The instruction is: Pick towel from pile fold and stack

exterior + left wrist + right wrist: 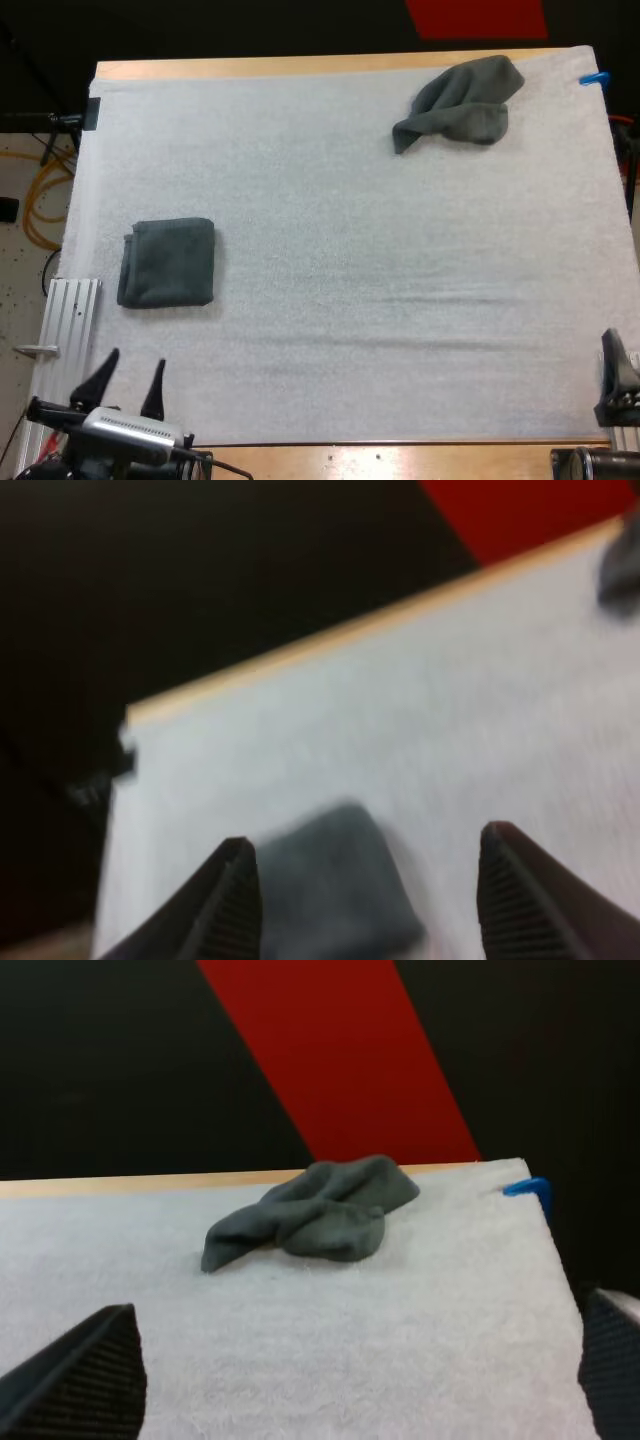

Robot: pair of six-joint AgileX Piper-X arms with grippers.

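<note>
- The crumpled dark grey-green towel (462, 100) lay at the far right corner of the white fabric mat (350, 290) on the wooden counter (400, 458). It was well apart from both arms.
- A folded dark grey-green towel (167, 262) sat squarely near the mat's left edge, just ahead of the left tool (128, 385).
- The left tool stood with its fingers apart and gripped nothing.
- The right tool (345, 1388) was also spread wide and empty. It waited at the near right edge and faced the crumpled heap.
- To my eye, no pick had begun.
- The reach to that far corner looked long. A shallow pinch could catch a single loose flap, so the cloth would drag or slip free.
- A grab on a bunched ridge might lift the towel twisted and spoil the fold.
- The left tool hovered close to the folded piece, and a careless sweep could knock it askew.
</note>
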